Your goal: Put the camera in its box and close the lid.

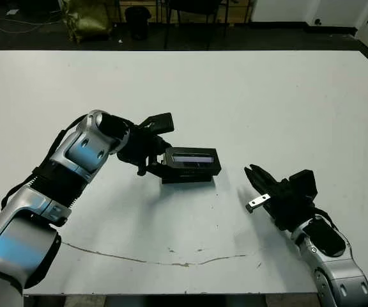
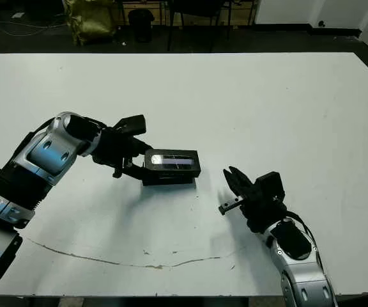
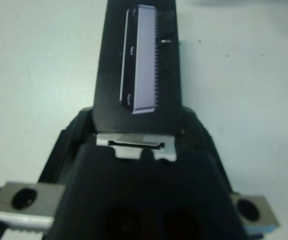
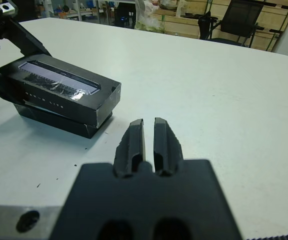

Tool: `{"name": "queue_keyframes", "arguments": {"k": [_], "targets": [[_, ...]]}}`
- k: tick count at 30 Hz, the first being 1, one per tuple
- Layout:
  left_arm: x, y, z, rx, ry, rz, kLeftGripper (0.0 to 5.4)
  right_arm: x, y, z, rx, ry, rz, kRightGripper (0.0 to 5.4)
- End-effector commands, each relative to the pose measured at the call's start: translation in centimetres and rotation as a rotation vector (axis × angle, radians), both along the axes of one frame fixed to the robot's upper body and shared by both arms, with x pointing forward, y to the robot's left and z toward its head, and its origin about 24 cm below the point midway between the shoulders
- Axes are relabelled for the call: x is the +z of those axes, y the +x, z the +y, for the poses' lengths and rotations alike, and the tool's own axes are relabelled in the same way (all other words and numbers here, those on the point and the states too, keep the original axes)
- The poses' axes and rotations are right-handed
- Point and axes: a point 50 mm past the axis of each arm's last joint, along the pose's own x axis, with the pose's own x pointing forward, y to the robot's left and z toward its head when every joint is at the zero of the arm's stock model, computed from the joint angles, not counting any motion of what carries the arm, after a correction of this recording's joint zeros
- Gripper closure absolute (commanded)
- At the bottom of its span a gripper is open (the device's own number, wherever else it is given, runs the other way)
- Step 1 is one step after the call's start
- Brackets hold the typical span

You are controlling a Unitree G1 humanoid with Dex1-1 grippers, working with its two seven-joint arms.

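Note:
The lid (image 1: pixel 193 157), flat and black with a pale strip along its middle, lies on top of the black box (image 1: pixel 187 177) near the table's middle, slightly askew in the right wrist view. My left gripper (image 1: pixel 160 158) is shut on the lid's left end, one finger on each long side; in the left wrist view the lid (image 3: pixel 139 60) runs straight out from between those fingers. The camera is hidden. My right gripper (image 1: pixel 251 171) hovers to the right of the box, apart from it, fingers (image 4: pixel 134 135) shut with nothing between them.
A thin dark crack line (image 1: pixel 171 262) runs along the white table (image 1: pixel 267 96) near its front edge. Beyond the far edge are a yellow-green bag (image 1: pixel 85 19) and chair legs on a dark floor.

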Motion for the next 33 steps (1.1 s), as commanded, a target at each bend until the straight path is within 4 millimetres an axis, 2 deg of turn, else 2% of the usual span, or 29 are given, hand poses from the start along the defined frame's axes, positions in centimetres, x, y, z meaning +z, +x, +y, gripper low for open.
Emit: {"name": "queue_keyframes", "arguments": {"k": [1,25,33], "targets": [[-0.4,-0.1,0.6,0.014,0.055,0.014,2.98,-0.6,-0.2,-0.2,-0.009,0.003,0.031,5.40],[1.8,0.7,0.3,-0.018,0.108,0.015,2.99,-1.0,-0.2,0.2,-0.009,0.017,0.045,5.40],[1.3,0.8,0.0,-0.038,0.110,0.021,2.99,-1.1,-0.4,0.2,-0.007,0.011,0.046,5.40]]}}
